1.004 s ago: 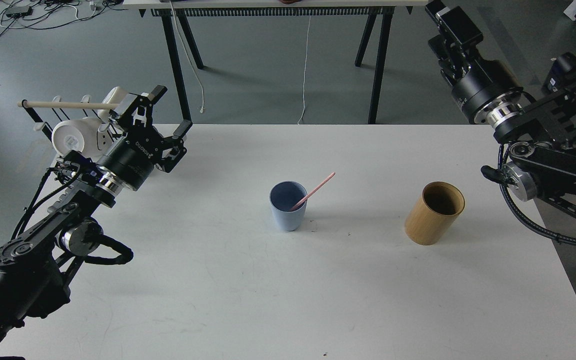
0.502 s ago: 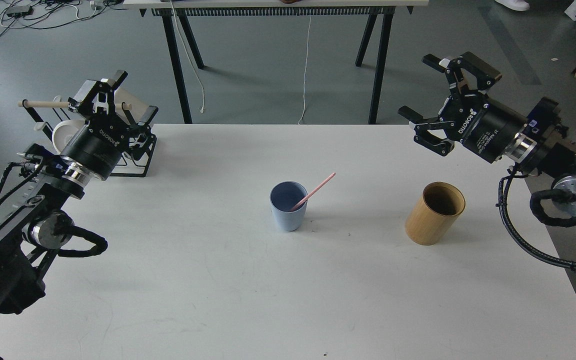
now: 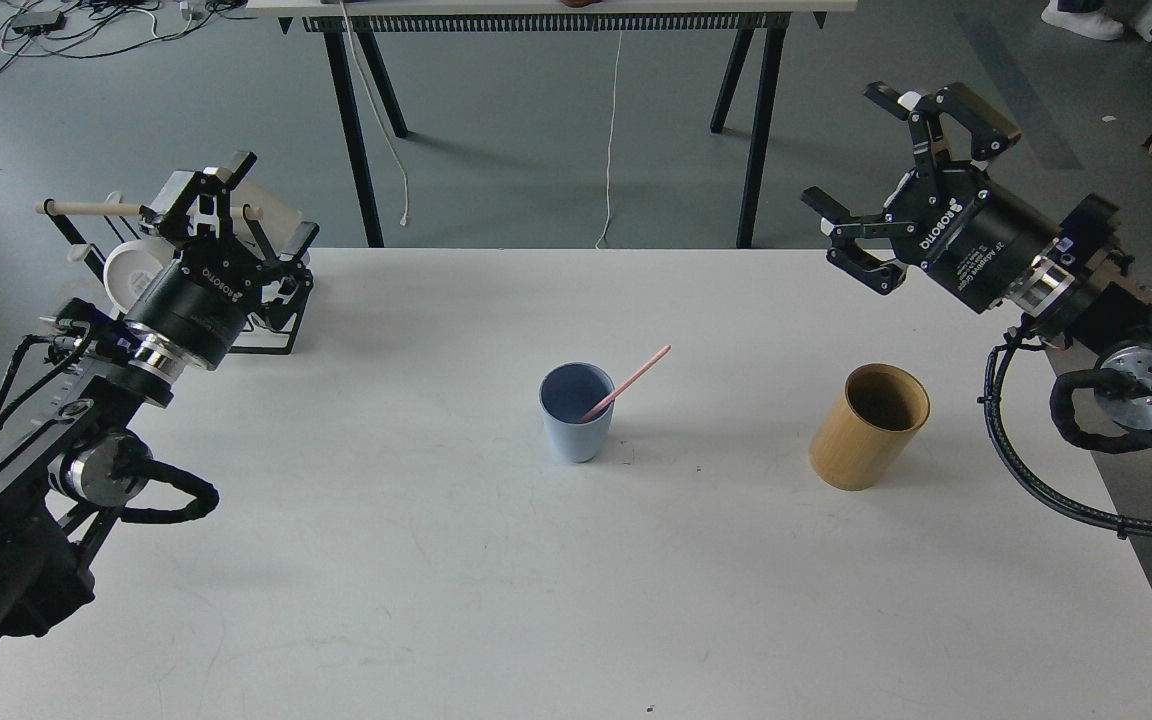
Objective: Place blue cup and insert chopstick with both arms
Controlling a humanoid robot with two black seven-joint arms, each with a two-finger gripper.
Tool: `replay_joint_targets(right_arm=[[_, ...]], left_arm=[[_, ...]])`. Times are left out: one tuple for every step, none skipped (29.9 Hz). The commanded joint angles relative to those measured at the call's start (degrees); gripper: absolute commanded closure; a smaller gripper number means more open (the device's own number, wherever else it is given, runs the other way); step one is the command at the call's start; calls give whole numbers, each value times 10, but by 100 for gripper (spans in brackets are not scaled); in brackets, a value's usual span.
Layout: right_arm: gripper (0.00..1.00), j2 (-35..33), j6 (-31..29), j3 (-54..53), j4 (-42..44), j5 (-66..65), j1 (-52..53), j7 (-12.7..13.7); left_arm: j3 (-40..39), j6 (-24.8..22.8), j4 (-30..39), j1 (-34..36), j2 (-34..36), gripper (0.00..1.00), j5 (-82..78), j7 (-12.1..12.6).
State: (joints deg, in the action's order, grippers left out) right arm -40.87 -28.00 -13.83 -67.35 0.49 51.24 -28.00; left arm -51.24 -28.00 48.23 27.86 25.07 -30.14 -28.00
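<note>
The pale blue cup (image 3: 576, 412) stands upright at the middle of the white table (image 3: 576, 560). The pink chopstick (image 3: 628, 382) leans inside it, its top end pointing up and to the right. My left gripper (image 3: 248, 208) is open and empty at the table's far left, well away from the cup. My right gripper (image 3: 886, 160) is open and empty above the far right of the table, up and right of the cup.
A tan wooden cylinder holder (image 3: 870, 427) stands right of the cup. A black wire rack with white mugs (image 3: 136, 275) and a wooden rod (image 3: 96, 209) sits at the far left corner, behind my left gripper. Another table's black legs (image 3: 754, 130) stand beyond.
My left gripper drew back to the left, in front of the rack. My right arm swung round so its open gripper now shows, then rose slightly. Cup and chopstick did not move.
</note>
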Motion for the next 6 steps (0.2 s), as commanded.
replay_joint_targets(right_arm=[[2,11,0,-2,2,3,-13,0],[2,11,0,-4,1,3,-15,0],[2,11,0,-8,2,3,-18,0],[2,11,0,-13,2,3,-21,0],[2,11,0,-21,1,3,-26,0],[2,11,1,-27,-1,2,-32,0]], left_arm=[[0,0,0,-3,1,7,0,0],[0,0,0,-4,0,6,0,0],[0,0,0,-4,0,6,0,0],[-1,0,0,-4,0,6,0,0],[-1,0,0,-4,-1,6,0,0],[-3,0,0,-4,-2,6,0,0]])
